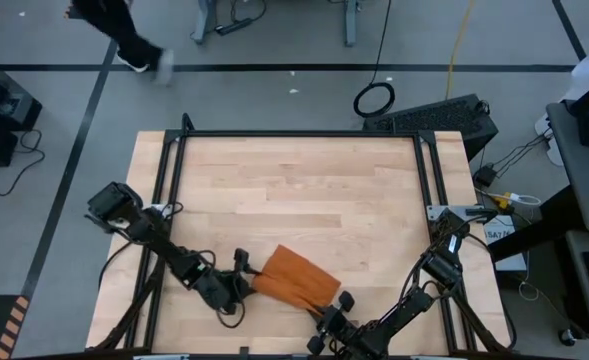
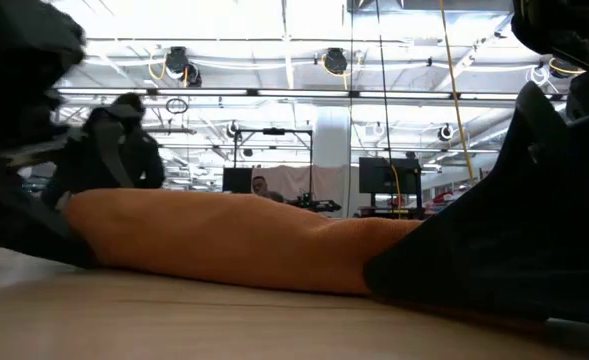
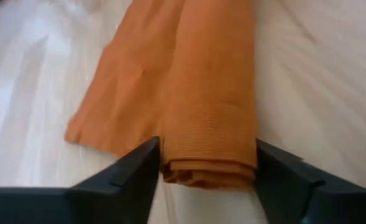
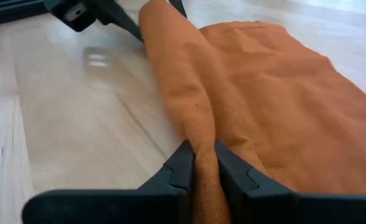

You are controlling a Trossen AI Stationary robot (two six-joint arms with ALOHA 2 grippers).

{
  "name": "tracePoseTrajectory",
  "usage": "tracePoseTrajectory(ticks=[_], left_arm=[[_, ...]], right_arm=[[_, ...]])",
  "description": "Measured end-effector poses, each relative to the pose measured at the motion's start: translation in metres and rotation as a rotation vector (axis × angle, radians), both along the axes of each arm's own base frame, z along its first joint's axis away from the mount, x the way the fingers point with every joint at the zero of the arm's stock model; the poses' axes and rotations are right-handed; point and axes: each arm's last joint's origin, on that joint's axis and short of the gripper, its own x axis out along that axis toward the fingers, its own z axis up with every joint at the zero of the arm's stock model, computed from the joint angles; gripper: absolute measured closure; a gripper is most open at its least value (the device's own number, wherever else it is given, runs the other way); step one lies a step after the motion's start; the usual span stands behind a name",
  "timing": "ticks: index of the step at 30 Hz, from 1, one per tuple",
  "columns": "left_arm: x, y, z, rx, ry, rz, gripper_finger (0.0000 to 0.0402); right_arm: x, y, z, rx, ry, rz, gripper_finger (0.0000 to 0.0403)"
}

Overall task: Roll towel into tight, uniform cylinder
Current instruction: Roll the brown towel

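The towel [image 1: 294, 277] lies partly rolled near the lower centre of the high view, on the wooden table [image 1: 304, 190], with a flat flap spreading beside the rolled part. The left gripper [image 1: 242, 283] sits at the roll's left end; in the left wrist view its fingers [image 3: 136, 171] stand wide on either side of the roll's end [image 3: 209, 168]. The right gripper [image 4: 200, 168] is at the lower right end, its jaws narrow and pinching the fabric's rolled edge.
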Motion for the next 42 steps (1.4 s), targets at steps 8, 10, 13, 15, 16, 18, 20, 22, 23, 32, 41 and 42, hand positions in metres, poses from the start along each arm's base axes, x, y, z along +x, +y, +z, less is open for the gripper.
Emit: tracePoseTrajectory(ticks=[8, 10, 13, 15, 16, 18, 20, 22, 23, 32, 41, 42], left_arm=[[0.007, 0.007, 0.0, -0.095, 0.055, -0.033, 0.0353], [0.007, 0.006, 0.001, -0.153, 0.067, -0.022, 0.0366], [0.007, 0.006, 0.005, -0.288, 0.109, -0.006, 0.0366], [0.007, 0.006, 0.009, -0.394, 0.149, -0.005, 0.0358], [0.007, 0.007, 0.011, -0.443, 0.165, 0.005, 0.0353], [0.007, 0.009, 0.014, -0.522, 0.205, 0.032, 0.0348], [0.008, 0.013, 0.015, -0.595, 0.255, 0.065, 0.0346], [0.01, 0.018, 0.014, -0.658, 0.307, 0.091, 0.0344], [0.012, 0.021, 0.014, -0.683, 0.321, 0.094, 0.0344], [0.028, 0.046, 0.012, -0.797, 0.363, 0.152, 0.0341], [0.029, 0.049, 0.012, -0.807, 0.377, 0.132, 0.034], [0.029, 0.049, 0.012, -0.799, 0.375, 0.124, 0.0339]], right_arm=[[-0.001, 0.002, 0.003, -0.039, 0.044, 0.026, 0.036], [-0.002, 0.006, 0.008, -0.084, 0.096, 0.063, 0.0346], [-0.005, 0.016, 0.017, -0.186, 0.196, 0.142, 0.0316], [-0.008, 0.025, 0.027, -0.239, 0.252, 0.199, 0.0293], [-0.011, 0.03, 0.032, -0.258, 0.263, 0.218, 0.028], [-0.015, 0.038, 0.041, -0.3, 0.275, 0.241, 0.0256], [-0.019, 0.044, 0.049, -0.31, 0.256, 0.248, 0.0235], [-0.022, 0.048, 0.053, -0.32, 0.188, 0.222, 0.0219], [-0.024, 0.05, 0.054, -0.324, 0.136, 0.202, 0.0212], [-0.007, 0.041, 0.043, -0.263, -0.012, 0.129, 0.018], [0.001, 0.012, 0.019, -0.16, 0.024, 0.05, 0.0191], [0.0, 0.01, 0.016, -0.14, 0.016, 0.038, 0.0193]])
